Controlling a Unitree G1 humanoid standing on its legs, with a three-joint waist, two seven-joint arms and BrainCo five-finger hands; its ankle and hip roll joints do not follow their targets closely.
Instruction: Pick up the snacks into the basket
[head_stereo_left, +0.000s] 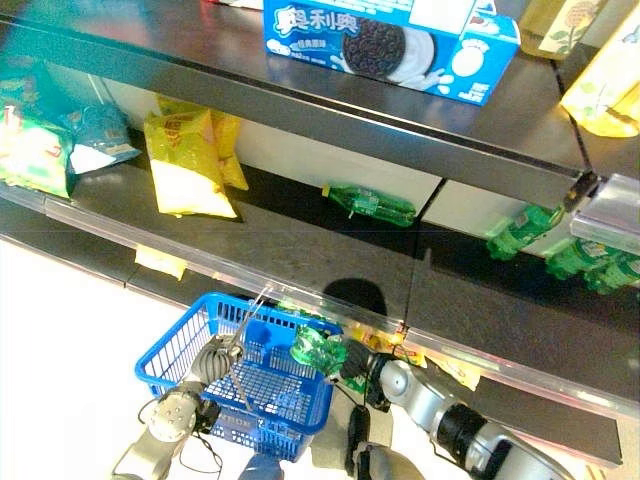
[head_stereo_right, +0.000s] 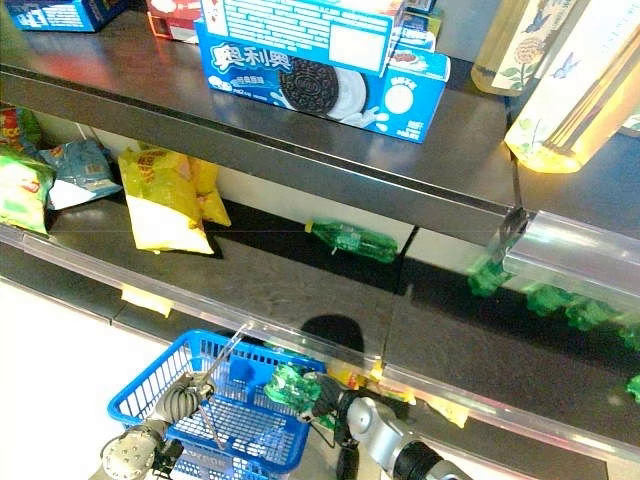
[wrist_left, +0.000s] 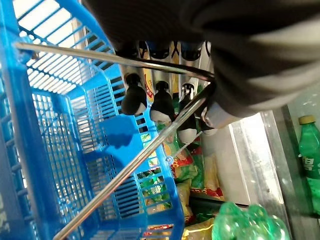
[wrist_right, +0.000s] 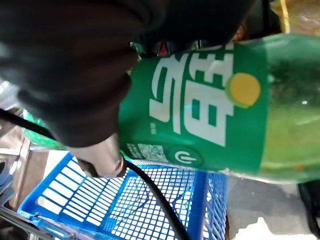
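Note:
A blue plastic basket (head_stereo_left: 165, 372) hangs low in front of the shelves. My left hand (head_stereo_left: 212, 360) is shut on its metal wire handle (wrist_left: 115, 57), with the fingers (wrist_left: 160, 102) curled over the wire. My right hand (head_stereo_left: 362, 366) is shut on a green soft-drink bottle (head_stereo_left: 318, 350), held level at the basket's right rim. From the right wrist the bottle (wrist_right: 215, 115) lies well above the basket's mesh floor (wrist_right: 150, 200). Nothing lies on the part of the mesh floor that shows.
The middle shelf (head_stereo_left: 300, 250) carries yellow snack bags (head_stereo_left: 185, 165), green and blue bags (head_stereo_left: 40, 150) at the left, one lying green bottle (head_stereo_left: 372, 203) and more green bottles (head_stereo_left: 520, 235) at the right. A blue cookie box (head_stereo_left: 390, 45) sits on the top shelf.

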